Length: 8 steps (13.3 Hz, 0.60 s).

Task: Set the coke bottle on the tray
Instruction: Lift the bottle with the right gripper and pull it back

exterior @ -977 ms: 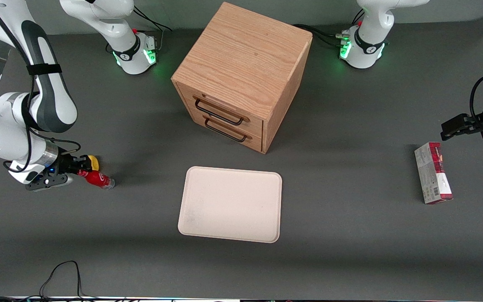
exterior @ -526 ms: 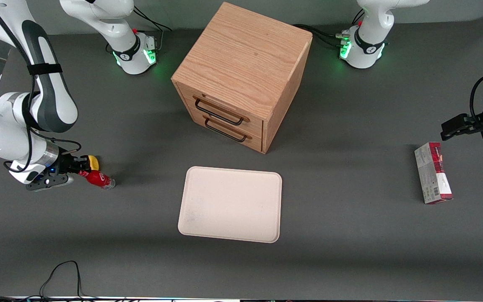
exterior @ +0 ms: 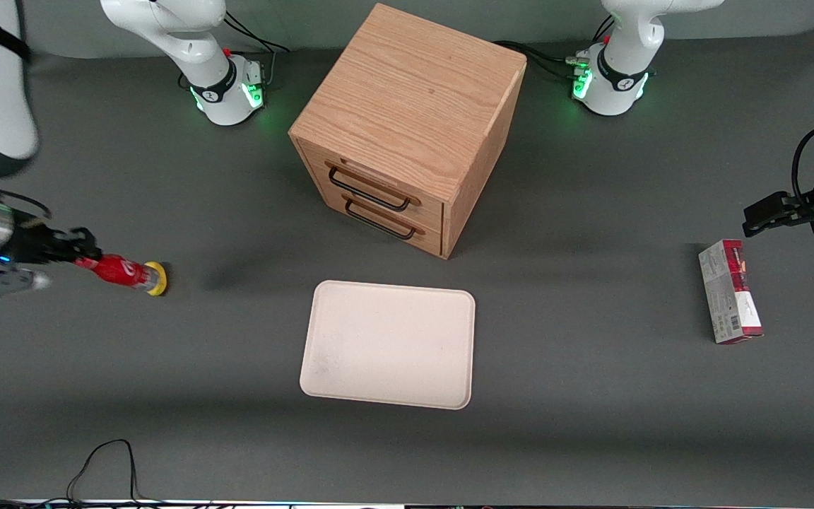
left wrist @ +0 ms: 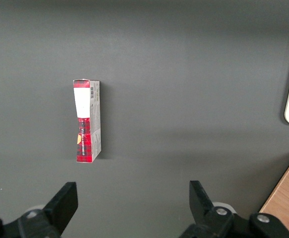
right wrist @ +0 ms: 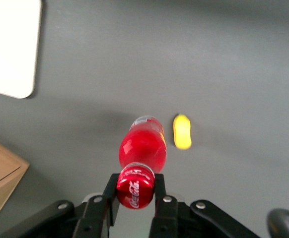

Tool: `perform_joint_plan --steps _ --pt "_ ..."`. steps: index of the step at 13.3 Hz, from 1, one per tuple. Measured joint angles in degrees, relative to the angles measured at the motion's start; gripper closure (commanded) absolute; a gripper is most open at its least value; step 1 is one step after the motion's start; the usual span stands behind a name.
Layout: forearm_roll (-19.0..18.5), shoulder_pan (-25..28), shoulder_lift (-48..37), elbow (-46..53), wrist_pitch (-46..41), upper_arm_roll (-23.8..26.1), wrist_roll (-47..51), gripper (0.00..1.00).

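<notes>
My right gripper [exterior: 80, 256] is shut on the red cap end of the coke bottle [exterior: 119, 271] and holds it lifted above the table at the working arm's end. In the right wrist view the gripper [right wrist: 135, 191] clamps the cap between both fingers, and the bottle [right wrist: 141, 147] hangs down from it with its clear base toward the table. The cream tray [exterior: 388, 343] lies flat near the table's middle, in front of the cabinet, well apart from the bottle. A corner of the tray [right wrist: 10, 47] shows in the right wrist view.
A small yellow lemon-like lump [exterior: 158, 278] lies on the table beside the bottle's base, also in the right wrist view [right wrist: 182, 131]. A wooden two-drawer cabinet [exterior: 407, 127] stands farther from the front camera than the tray. A red-and-grey carton [exterior: 729, 300] lies toward the parked arm's end.
My gripper has lifted the bottle off the table and swung outward toward the working arm's end. The yellow lump, earlier partly covered by the gripper, now shows at the bottle's base.
</notes>
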Motion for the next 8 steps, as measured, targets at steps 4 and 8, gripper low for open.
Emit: perform_joint_plan --steps 4,8 --pt "-0.01 0.09 3.84 15.24 -13.82 0.10 2.07 1.00" --pt "-0.14 2.09 10.45 21.09 -14.50 0.16 6.77 1.00"
